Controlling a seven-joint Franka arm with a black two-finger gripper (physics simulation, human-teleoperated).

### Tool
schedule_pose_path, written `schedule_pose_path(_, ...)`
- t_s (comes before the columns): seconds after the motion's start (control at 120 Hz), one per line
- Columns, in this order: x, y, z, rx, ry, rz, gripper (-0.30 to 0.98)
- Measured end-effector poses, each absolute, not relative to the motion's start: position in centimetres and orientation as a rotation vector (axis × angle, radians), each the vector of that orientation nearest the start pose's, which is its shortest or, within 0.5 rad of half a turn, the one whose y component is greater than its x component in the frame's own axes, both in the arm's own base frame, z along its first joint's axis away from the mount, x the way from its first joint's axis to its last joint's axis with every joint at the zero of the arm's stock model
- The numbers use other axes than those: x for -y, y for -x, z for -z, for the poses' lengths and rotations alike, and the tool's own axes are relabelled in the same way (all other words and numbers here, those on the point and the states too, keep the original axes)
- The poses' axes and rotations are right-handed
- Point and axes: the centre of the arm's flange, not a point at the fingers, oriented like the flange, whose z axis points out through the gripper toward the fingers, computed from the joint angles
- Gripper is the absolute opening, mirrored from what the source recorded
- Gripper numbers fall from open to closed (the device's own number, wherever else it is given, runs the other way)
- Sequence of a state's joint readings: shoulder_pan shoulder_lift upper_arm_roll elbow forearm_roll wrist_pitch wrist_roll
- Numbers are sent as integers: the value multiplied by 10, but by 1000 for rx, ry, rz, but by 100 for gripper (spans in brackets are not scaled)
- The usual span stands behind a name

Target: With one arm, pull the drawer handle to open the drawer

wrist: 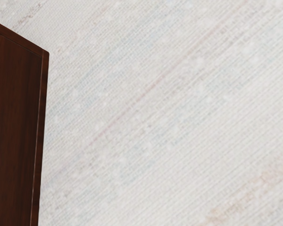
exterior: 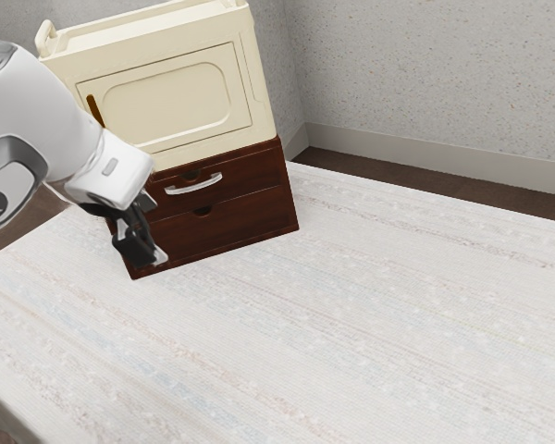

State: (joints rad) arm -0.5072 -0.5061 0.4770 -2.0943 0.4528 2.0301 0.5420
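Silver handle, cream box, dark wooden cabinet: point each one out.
Silver handle (exterior: 194, 188): exterior view, middle of its bar.
Cream box (exterior: 166, 106): exterior view, its front panel.
Dark wooden cabinet (exterior: 236, 224): exterior view, lower part of its front.

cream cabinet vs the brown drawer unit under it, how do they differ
The cream cabinet is pale, while the brown drawer unit is dark. The cabinet has one door with an orange-brown handle; the drawer unit has two stacked drawers, with a curved silver handle on the upper drawer. Both look closed.
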Motion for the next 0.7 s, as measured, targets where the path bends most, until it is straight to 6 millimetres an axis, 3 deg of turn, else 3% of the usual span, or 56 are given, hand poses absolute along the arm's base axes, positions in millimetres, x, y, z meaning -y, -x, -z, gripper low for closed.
schedule_pose_path(0.167, -106, -482, -618, -994, 2662, 469, 69)
schedule_pose_path(0.417, -138, -509, -610, -1011, 2640, 454, 69)
schedule_pose_path(0.7, -152, -558, -587, -1069, 2634, 433, 69)
